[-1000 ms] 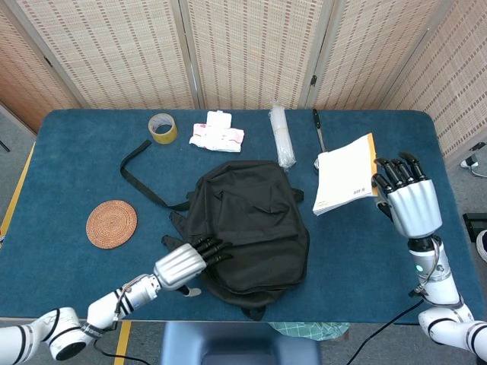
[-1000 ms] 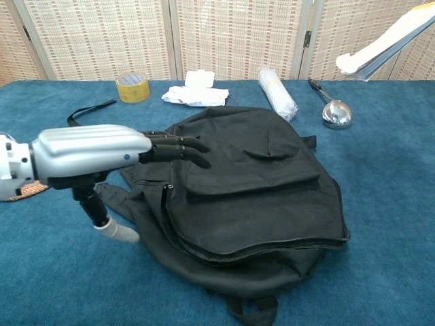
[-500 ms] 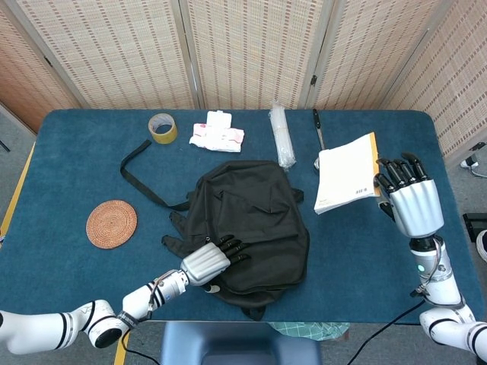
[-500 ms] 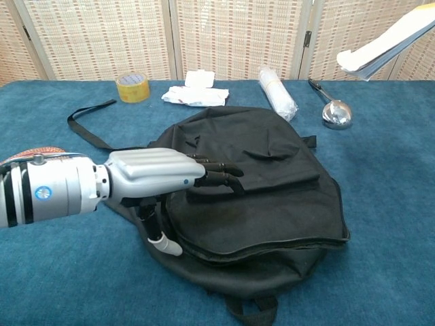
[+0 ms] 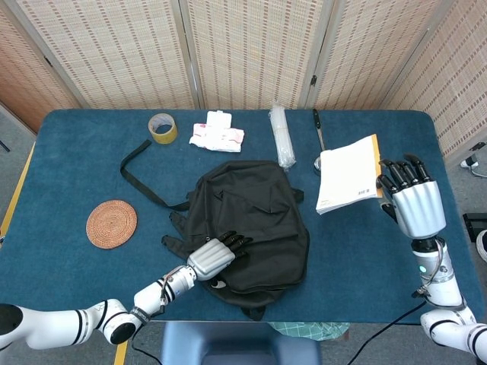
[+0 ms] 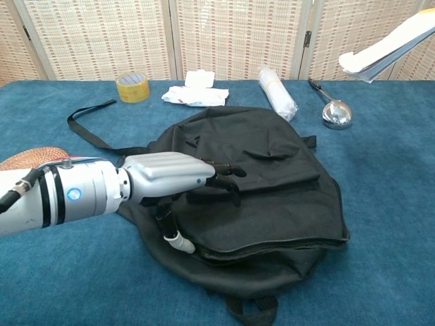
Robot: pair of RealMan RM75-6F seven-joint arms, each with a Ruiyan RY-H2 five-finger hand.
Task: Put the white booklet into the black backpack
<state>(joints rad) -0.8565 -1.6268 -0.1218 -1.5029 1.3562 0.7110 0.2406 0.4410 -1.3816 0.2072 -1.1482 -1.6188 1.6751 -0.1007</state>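
Toward the left edge of the table (image 5: 68,137) lies a woven coaster (image 5: 111,223), with a roll of yellow tape (image 5: 162,127) and a black strap (image 5: 141,171) further back. Near the front edge the left hand (image 5: 215,257) rests palm-down on the black backpack (image 5: 251,220); its dark fingers (image 6: 221,170) are laid forward over the flap near the zipper line, its thumb hangs at the bag's near left rim, and it grips nothing that I can see. Whether the zipper is parted at all cannot be told from either view. Behind the bag, along the back edge, sit a crumpled white packet (image 5: 216,132), a rolled clear sleeve (image 5: 282,137) and a metal spoon (image 6: 336,112). At the right side, the white booklet (image 5: 347,174) is held clear of the table by the right hand (image 5: 411,199), whose fingers close on its right edge while the pages slope down toward the backpack. The step in hand looks like opening the bag. To do it well, the left hand should hook the upper layer at the zipper seam and lift it into a wide, steady mouth before the booklet approaches; the right hand should then bring the booklet's free edge in first, low and flat, so the pages do not catch or fan on the fabric.
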